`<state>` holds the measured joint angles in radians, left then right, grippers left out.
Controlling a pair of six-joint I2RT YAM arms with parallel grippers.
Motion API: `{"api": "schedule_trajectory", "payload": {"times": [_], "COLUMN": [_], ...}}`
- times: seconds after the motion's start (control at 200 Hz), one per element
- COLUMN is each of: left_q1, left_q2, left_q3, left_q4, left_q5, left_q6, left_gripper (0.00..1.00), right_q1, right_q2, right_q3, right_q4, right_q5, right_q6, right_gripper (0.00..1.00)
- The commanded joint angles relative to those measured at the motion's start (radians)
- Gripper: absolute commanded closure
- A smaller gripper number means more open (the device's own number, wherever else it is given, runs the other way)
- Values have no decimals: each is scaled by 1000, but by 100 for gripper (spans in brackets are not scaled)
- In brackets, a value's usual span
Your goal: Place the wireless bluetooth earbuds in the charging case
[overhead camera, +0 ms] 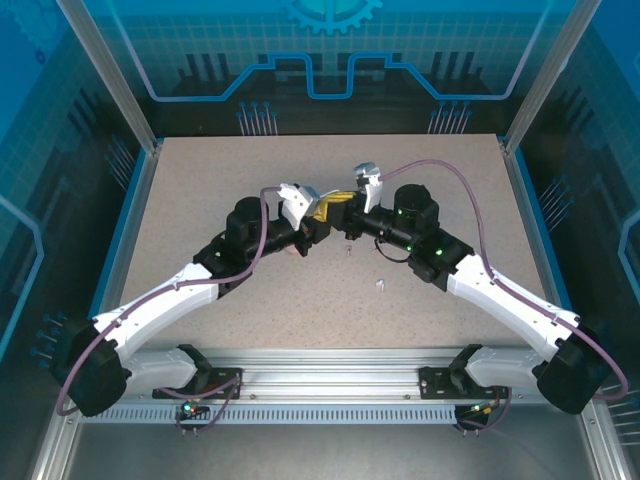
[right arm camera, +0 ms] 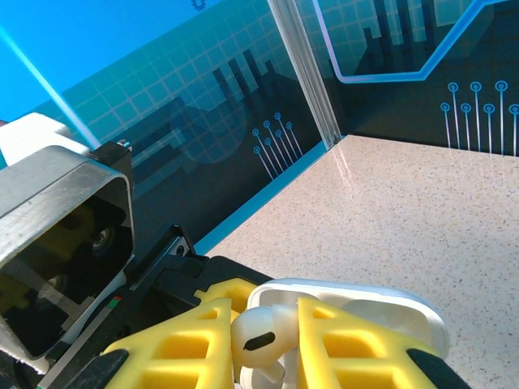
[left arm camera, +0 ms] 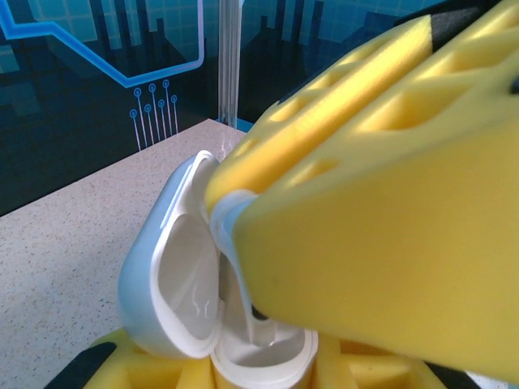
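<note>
Yellow fingers of the right pincer loom closest, pinched shut on a white earbud. Its stem dips into the open case, held mid-table. Below, the left pincer clamps the case's base, lid tipped open. Seating looks close: keep the stem in line with its socket, press down gently, hold the case still, and let go only once it sits. One loose bud and another lie on the table, nearer.
</note>
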<state>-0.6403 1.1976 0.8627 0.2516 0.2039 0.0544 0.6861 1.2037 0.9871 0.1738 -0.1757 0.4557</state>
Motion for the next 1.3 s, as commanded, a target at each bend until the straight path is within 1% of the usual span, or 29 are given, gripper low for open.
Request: {"api": "schedule_trajectory", "payload": {"times": [0.0, 0.225, 0.475, 0.675, 0.92, 1.146, 1.296], "left_q1": [-37, -50, -60, -61, -62, -62, -63], "left_q2": [-48, -61, -57, -44, -38, -53, -64], "left_q3": [54, 36, 51, 70, 87, 82, 79], "left_q4": [122, 178, 181, 181, 172, 196, 196], "left_q5": [89, 146, 177, 189, 190, 200, 196], "left_q6": [22, 92, 172, 203, 213, 165, 157], "left_gripper": [100, 100, 100, 100, 100, 100, 100], "right_q1": [-13, -13, -22, -43, -54, -54, -53], "right_q2": [19, -8, -38, -37, -39, -41, -44], "right_q3": [-18, 0, 29, 44, 50, 27, 15], "right_q4": [-26, -32, -68, -62, -49, -32, -13], "right_q5": [14, -61, -62, -66, -42, -24, -11], "right_q6": [15, 14, -3, 9, 7, -12, -14], "right_gripper": [79, 79, 80, 80, 80, 80, 80]}}
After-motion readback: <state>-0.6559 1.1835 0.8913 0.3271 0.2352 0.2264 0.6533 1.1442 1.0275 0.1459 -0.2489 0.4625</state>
